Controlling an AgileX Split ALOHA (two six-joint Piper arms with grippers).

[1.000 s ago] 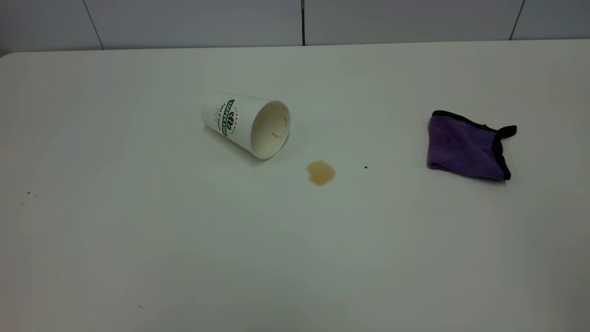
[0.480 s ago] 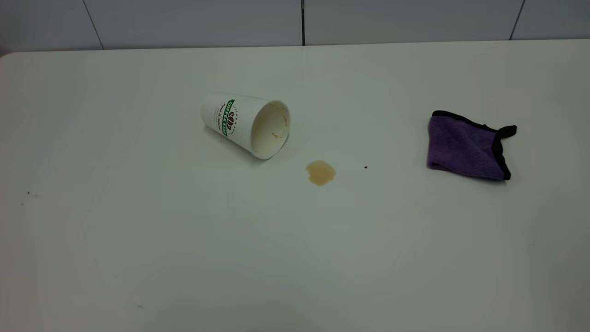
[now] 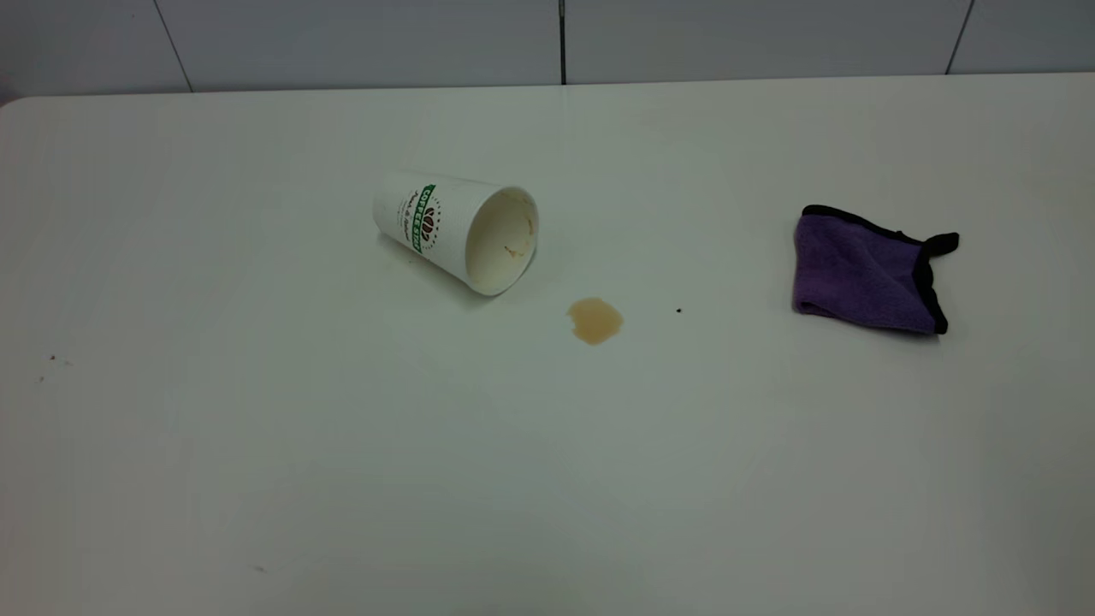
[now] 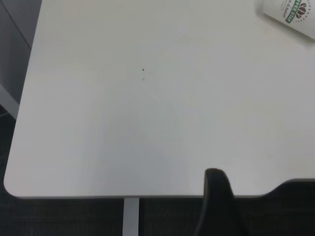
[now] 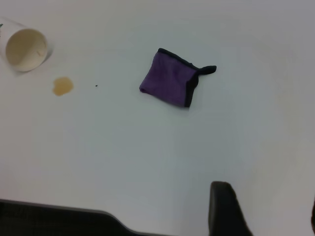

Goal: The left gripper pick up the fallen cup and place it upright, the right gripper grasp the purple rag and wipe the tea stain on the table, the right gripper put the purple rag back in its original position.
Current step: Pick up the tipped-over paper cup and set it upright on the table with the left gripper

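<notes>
Exterior view: a white paper cup with a green logo [image 3: 456,232] lies on its side on the white table [image 3: 342,445], mouth facing near-right. A small tan tea stain [image 3: 594,320] sits just near-right of it; a folded purple rag with black trim [image 3: 868,271] lies well to the right.

Left wrist view: the cup [image 4: 291,15] shows far off; the left gripper is open.

Right wrist view: the rag [image 5: 173,83], stain [image 5: 62,86] and cup [image 5: 26,49] lie apart; the right gripper is open, though how far cannot be told.
</notes>
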